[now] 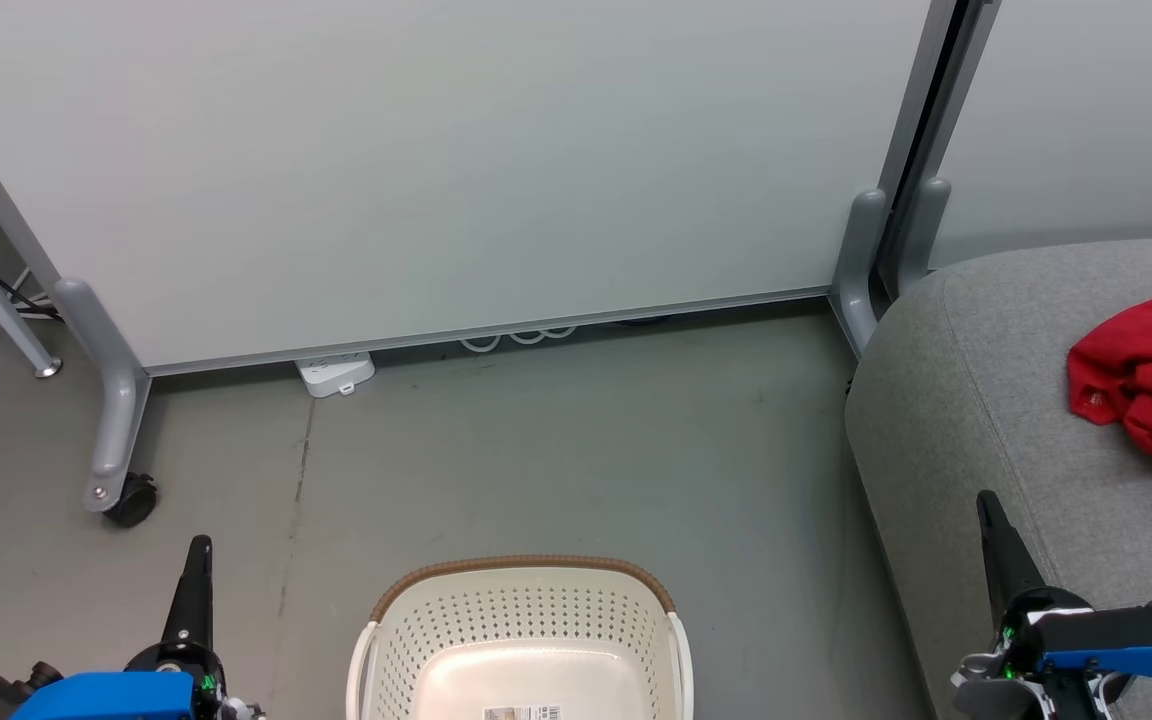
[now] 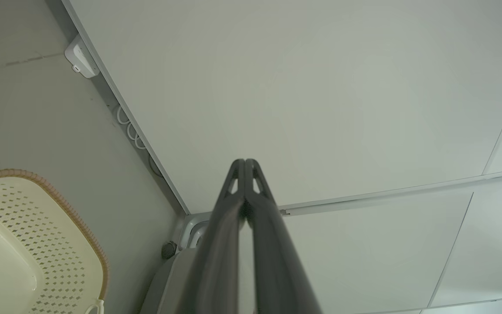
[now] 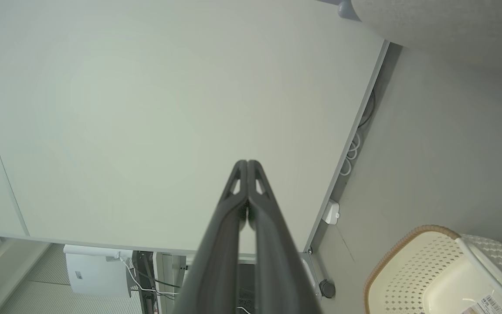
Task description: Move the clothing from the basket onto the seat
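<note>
Nearest, the left end effector [image 1: 199, 550] is seen left of the basket [image 1: 524, 566] and the right end effector [image 1: 988, 505] right of it, each with its fingers pressed together on nothing. No fabric is seen on the basket's visible floor. Farther off, right of the basket, the clothing [image 1: 1136, 365] is heaped on the seat [image 1: 976, 400], well apart from both end effectors. It is judged soft, light and limp, best pinched at a raised fold.

Clothing [image 1: 1131, 360] on seat [image 1: 976, 420], basket [image 1: 524, 608] on floor [image 1: 556, 440]
</note>
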